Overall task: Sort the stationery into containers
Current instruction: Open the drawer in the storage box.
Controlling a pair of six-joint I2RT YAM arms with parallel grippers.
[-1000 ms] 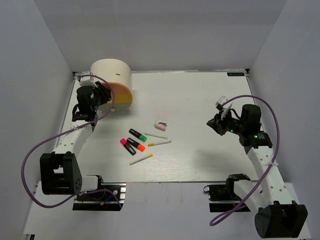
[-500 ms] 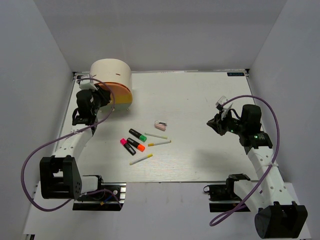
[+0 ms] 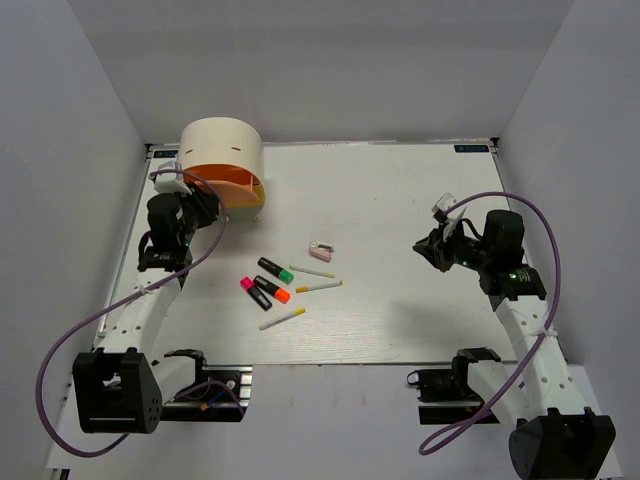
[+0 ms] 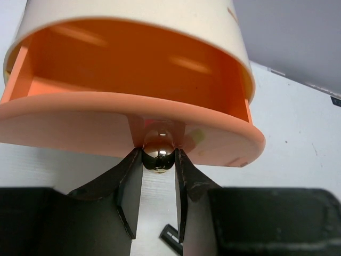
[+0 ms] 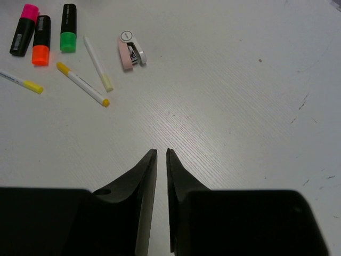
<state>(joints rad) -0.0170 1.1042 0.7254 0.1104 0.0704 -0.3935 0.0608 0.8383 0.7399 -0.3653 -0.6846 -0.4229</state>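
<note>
Left fingers [image 4: 129, 186]: clamped on drawer knob [image 4: 158, 153]; organiser [image 3: 222, 150] at 10 o'clock, drawer [image 4: 106, 114] part-open; you pull level, straight toward 6 o'clock. Right fingers [image 5: 146, 181]: narrow, empty. Stationery [image 3: 273, 268]: loose, centre of surface [image 3: 400, 300]

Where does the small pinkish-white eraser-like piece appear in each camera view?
Top external: the small pinkish-white eraser-like piece lies mid-table.
Left wrist: not in it.
Right wrist: the same piece lies upper left.
Shared landmark: the green-capped black highlighter, near it in both.
</note>
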